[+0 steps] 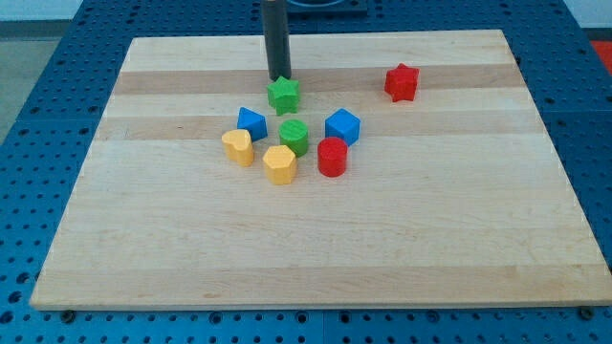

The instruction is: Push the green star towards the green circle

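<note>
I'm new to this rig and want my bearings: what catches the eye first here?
My tip, the end of a dark rod, sits just above the green star. Right below it the green circle stands in a tight cluster of blocks mid-board. A red star sits alone toward the view's top right.

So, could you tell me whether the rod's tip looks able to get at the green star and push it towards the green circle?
Probably yes. My tip sits just above the green star in the view, seemingly touching it, and the green circle lies straight below with bare board between them. The blue blocks flank that path without blocking it.
</note>
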